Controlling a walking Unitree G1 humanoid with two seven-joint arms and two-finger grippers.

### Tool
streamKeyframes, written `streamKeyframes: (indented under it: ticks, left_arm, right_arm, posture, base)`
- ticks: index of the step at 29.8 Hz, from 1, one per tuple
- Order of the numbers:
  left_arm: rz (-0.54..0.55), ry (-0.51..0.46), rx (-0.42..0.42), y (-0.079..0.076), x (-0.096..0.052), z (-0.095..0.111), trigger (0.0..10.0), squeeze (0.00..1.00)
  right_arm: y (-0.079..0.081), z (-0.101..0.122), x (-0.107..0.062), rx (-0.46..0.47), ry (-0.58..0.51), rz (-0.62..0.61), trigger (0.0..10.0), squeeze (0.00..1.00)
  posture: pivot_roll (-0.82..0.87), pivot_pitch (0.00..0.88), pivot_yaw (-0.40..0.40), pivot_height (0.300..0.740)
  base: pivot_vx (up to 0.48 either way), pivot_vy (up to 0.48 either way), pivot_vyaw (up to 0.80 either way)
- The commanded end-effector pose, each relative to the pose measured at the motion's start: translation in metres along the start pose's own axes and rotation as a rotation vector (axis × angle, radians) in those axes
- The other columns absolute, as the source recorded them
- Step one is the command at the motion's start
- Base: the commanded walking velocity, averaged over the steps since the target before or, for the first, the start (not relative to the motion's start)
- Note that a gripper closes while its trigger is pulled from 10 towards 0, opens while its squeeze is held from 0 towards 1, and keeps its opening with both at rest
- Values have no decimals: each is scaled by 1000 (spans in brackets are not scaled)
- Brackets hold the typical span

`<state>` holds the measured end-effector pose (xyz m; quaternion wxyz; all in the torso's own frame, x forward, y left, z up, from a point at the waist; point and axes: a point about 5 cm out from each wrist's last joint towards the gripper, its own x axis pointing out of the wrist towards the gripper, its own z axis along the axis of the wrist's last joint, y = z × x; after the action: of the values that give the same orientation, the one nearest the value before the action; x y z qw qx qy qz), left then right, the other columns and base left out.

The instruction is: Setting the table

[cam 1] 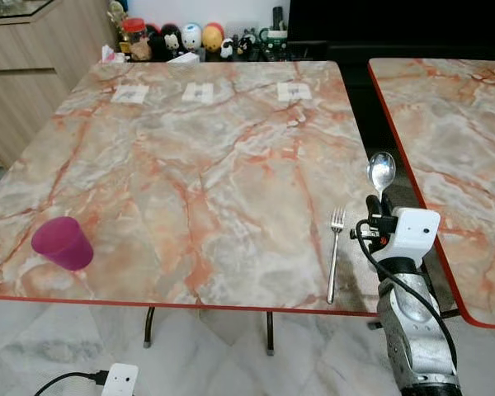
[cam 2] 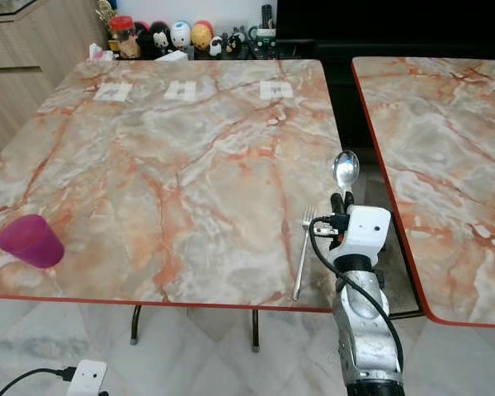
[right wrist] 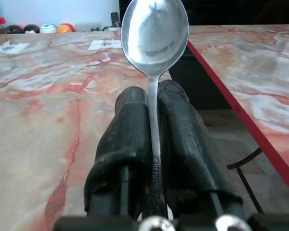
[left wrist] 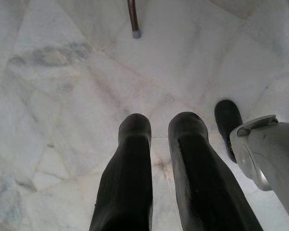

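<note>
- Left eye view, far left first: a magenta cup (cam 1: 63, 242) sits near the front left corner of the marble table (cam 1: 206, 165), well apart from everything else.
- Low down, the left claw (left wrist: 159, 139) hangs over the pale floor (left wrist: 62, 96), fingers close together with a narrow gap and nothing in them. A table leg tip (left wrist: 135, 32) shows past them.
- Along the far edge of the table there are three small paper cards (cam 1: 198, 93) in a row, and behind them a bunch of little figurines (cam 1: 190, 37) plus a red-lidded jar (cam 1: 135, 39).
- Near the front right there's a fork (cam 1: 335, 256) lying flat, tines pointing away from the robot.
- Just right of the fork, the right claw (right wrist: 154, 130) is pinching a spoon (right wrist: 155, 33) by its handle, bowl sticking up and out past the fingertips, over the table's right edge.
- Far right, a second table (cam 1: 445, 132) with the same marble top and red rim, a dark gap between the two.
</note>
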<state>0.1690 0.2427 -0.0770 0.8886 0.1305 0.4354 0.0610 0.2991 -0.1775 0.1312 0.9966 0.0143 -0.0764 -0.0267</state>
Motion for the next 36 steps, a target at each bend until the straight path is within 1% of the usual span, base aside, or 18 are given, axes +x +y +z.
streamKeyframes:
  ticks: [1,3,4,7,11,16,23,28,29,32,36]
  left_arm:
    - [-1,31,24,2,-2,-8,10000,0]
    - [-1,30,23,2,-2,-8,10000,0]
    - [-2,30,24,1,-1,-7,10000,0]
    - [-2,29,23,1,-1,-7,10000,0]
    - [-2,32,25,1,-1,-7,10000,0]
    - [0,34,26,2,-1,-7,10000,0]
    - [2,36,26,2,-1,-6,10000,0]
    - [2,36,27,3,-1,-6,10000,0]
    - [2,36,26,4,-1,-6,10000,0]
    - [2,37,27,4,-1,-6,10000,0]
    - [3,37,25,5,-1,-6,10000,0]
  right_arm:
    - [-2,10,1,-19,-53,7,10000,0]
    - [-2,11,2,-30,-52,11,10000,0]
    - [-4,10,3,-19,-48,-2,10000,0]
    - [-4,11,2,-26,-57,-8,10000,0]
    - [-1,9,1,-16,-52,-19,10000,0]
    - [0,8,1,-11,-55,-26,10000,0]
    - [-1,13,5,-6,-85,-24,10000,0]
    - [0,17,6,-44,-100,-6,10000,0]
    - [-1,18,6,-54,-107,-11,10000,0]
    - [-2,19,6,-48,-111,-16,10000,0]
    - [-7,22,7,-18,-128,-52,10000,0]
  posture:
    - [-106,105,35,740]
    - [-108,103,35,740]
    - [-109,102,35,740]
    - [-107,100,37,740]
    - [-107,98,40,740]
    - [-104,97,40,740]
    - [-103,93,43,740]
    - [-102,91,45,740]
    - [-102,91,45,740]
    - [-103,90,47,740]
    - [-107,90,46,740]
  base:
    - [0,-435,-694]
    - [0,-435,-800]
    - [0,-435,-800]
    - [0,-435,-800]
    - [0,-437,-716]
    - [0,-436,0]
    - [0,-434,0]
    - [0,-432,0]
    - [0,-431,800]
    - [0,-426,800]
    - [0,-424,0]
